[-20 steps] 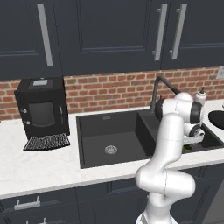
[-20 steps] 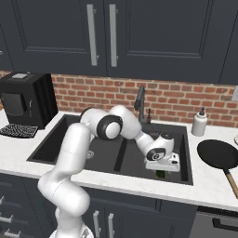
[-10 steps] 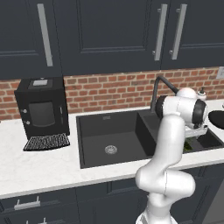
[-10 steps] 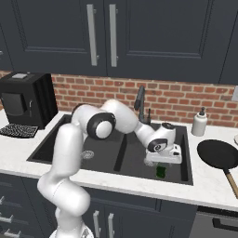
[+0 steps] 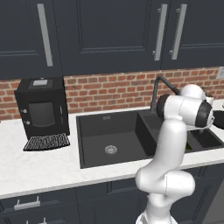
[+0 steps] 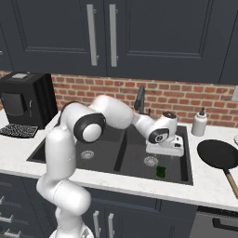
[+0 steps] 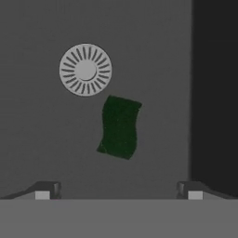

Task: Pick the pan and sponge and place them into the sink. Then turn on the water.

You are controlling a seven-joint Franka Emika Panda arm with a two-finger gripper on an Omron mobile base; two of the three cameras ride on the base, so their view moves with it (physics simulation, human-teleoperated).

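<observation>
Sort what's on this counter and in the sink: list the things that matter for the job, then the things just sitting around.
For the job:
- sponge, lying in the sink's smaller basin beside its drain
- pan, on the counter right of the sink
- sink
- faucet, no water running
- gripper, open above the sponge

Just sitting around:
- coffee machine
- soap bottle

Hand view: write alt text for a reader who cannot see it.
A green sponge lies on the dark floor of the sink, just below a round silver drain. The open gripper hangs above it, holding nothing.
</observation>
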